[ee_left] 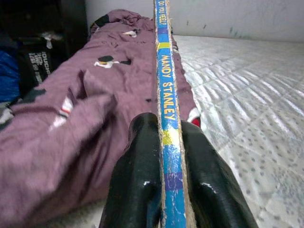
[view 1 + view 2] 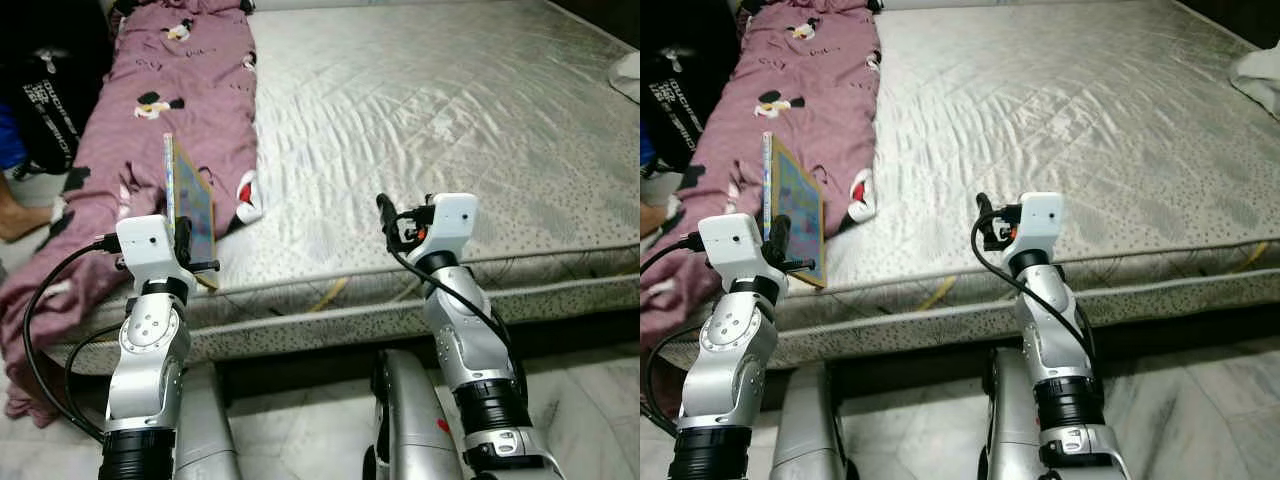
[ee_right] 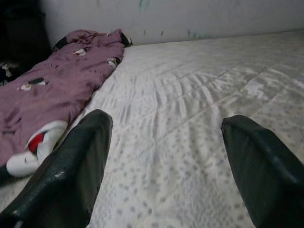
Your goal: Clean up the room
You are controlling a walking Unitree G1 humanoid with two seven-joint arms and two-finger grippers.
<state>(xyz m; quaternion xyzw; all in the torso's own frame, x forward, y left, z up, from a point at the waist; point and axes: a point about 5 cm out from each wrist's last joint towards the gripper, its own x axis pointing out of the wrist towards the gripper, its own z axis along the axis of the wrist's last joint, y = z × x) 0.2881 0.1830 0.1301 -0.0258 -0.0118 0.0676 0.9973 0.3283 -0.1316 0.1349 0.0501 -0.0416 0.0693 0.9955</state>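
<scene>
A thin picture book [image 2: 189,204] with a blue spine [image 1: 167,114] stands on edge at the near left side of the mattress [image 2: 420,110]. My left gripper [image 2: 184,240] is shut on the book's lower end, and its two black fingers [image 1: 135,185] press both covers. The spine reads "Mandy Stanley". My right gripper [image 2: 385,215] is open over the mattress's near edge, with its fingers [image 3: 71,166] wide apart and nothing between them.
A purple blanket [image 2: 170,90] with cartoon prints covers the mattress's left side and hangs down to the floor. Dark bags [image 2: 45,95] and a person's bare foot [image 2: 20,218] are at the far left. White cloth [image 2: 628,75] lies at the right edge.
</scene>
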